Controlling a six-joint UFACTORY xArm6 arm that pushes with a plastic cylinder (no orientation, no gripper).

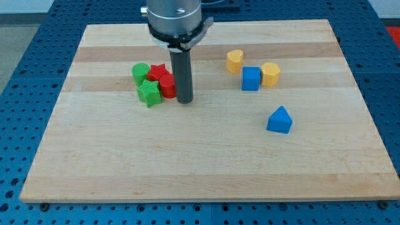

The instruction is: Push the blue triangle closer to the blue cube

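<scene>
The blue triangle (279,120) lies on the wooden board (206,156) at the view's right of centre. The blue cube (250,79) stands above it and a little to the left, with a gap of board between them. My tip (184,100) rests on the board left of centre, far to the left of both blue blocks. It stands right next to a red block (168,87) on its left side.
A yellow heart-like block (234,60) sits up-left of the blue cube and a yellow hexagon block (270,74) touches its right side. A red star (159,72), a green cylinder (141,73) and a green star (149,92) cluster left of my tip.
</scene>
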